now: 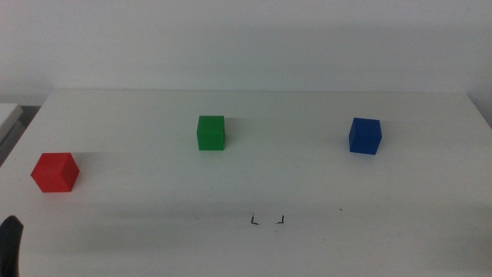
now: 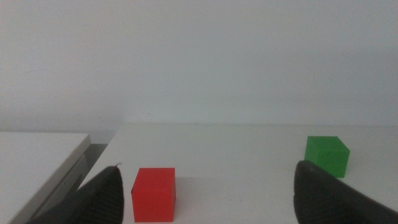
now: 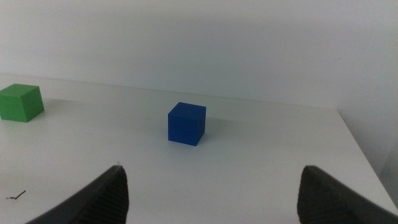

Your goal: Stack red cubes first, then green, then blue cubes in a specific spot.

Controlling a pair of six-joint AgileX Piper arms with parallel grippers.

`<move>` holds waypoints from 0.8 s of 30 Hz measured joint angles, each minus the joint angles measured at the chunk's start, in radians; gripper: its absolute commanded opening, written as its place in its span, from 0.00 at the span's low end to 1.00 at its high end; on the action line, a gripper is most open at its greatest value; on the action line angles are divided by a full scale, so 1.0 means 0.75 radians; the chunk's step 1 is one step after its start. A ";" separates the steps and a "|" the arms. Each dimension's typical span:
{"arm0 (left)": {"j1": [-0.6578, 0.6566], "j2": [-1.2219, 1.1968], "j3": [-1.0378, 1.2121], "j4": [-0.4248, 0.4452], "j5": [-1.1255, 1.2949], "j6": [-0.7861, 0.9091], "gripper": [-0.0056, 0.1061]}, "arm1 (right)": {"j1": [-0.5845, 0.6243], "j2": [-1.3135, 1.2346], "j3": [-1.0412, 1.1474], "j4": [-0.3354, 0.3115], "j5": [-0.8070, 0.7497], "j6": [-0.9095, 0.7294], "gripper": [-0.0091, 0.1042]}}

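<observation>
The red cube (image 1: 55, 171) sits at the table's left, the green cube (image 1: 211, 132) near the middle back, and the blue cube (image 1: 365, 135) at the right. Two small black corner marks (image 1: 267, 221) lie near the front centre. My left gripper (image 1: 11, 242) shows only as a dark tip at the lower left edge of the middle view. In its wrist view the left gripper (image 2: 208, 186) is open, with the red cube (image 2: 153, 194) ahead between its jaws and the green cube (image 2: 326, 155) further off. My right gripper (image 3: 211, 186) is open, facing the blue cube (image 3: 186, 123).
The white table (image 1: 254, 177) ends at a white wall behind. A lower white ledge (image 2: 37, 162) borders the table's left edge across a dark gap. One corner mark (image 3: 15, 196) shows in the right wrist view, with the green cube (image 3: 21, 102) beyond.
</observation>
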 measured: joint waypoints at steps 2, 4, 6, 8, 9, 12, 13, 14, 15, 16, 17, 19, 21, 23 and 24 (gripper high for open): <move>0.000 0.025 -0.023 0.000 0.030 -0.003 0.89 | 0.000 0.000 0.000 0.000 0.000 0.000 0.90; 0.014 0.148 -0.132 0.000 0.132 -0.005 0.89 | 0.000 0.000 0.000 0.000 0.000 0.000 0.90; 0.043 0.318 -0.297 -0.017 0.278 -0.005 0.89 | 0.000 0.000 0.000 0.000 0.000 0.000 0.90; 0.069 0.533 -0.506 -0.033 0.473 -0.005 0.89 | 0.000 0.000 0.000 0.000 0.000 0.000 0.90; 0.075 0.639 -0.605 -0.043 0.572 -0.005 0.89 | 0.000 0.000 0.000 0.000 0.000 0.000 0.90; 0.080 0.915 -0.843 -0.033 0.834 -0.005 0.89 | 0.000 0.000 0.000 0.000 0.000 0.000 0.90; 0.083 1.006 -0.913 -0.033 0.911 -0.005 0.89 | 0.000 0.000 0.000 0.000 0.000 0.000 0.90; 0.083 1.092 -0.977 -0.033 0.974 -0.005 0.89 | 0.000 0.000 0.000 0.000 0.000 0.000 0.90; 0.083 1.157 -1.024 -0.033 1.013 -0.005 0.89 | 0.000 0.000 0.000 0.000 0.000 0.000 0.90; 0.083 1.235 -1.077 -0.026 1.051 0.004 0.89 | 0.000 0.000 0.000 0.000 0.000 0.000 0.90; 0.083 1.309 -1.125 -0.026 1.076 0.018 0.89 | 0.000 0.000 0.000 0.000 0.000 0.000 0.90; 0.083 1.442 -1.194 -0.024 1.096 0.040 0.89 | 0.000 0.000 0.000 0.000 0.000 0.000 0.90; 0.086 1.543 -1.250 -0.033 1.096 0.055 0.89 | 0.000 0.000 0.000 0.000 0.000 0.000 0.90; 0.113 1.652 -1.311 -0.048 1.105 0.099 0.89 | 0.000 0.000 0.000 0.000 0.000 0.000 0.90; 0.129 1.695 -1.340 -0.059 1.108 0.137 0.89 | 0.000 0.000 0.000 0.000 0.000 0.000 0.90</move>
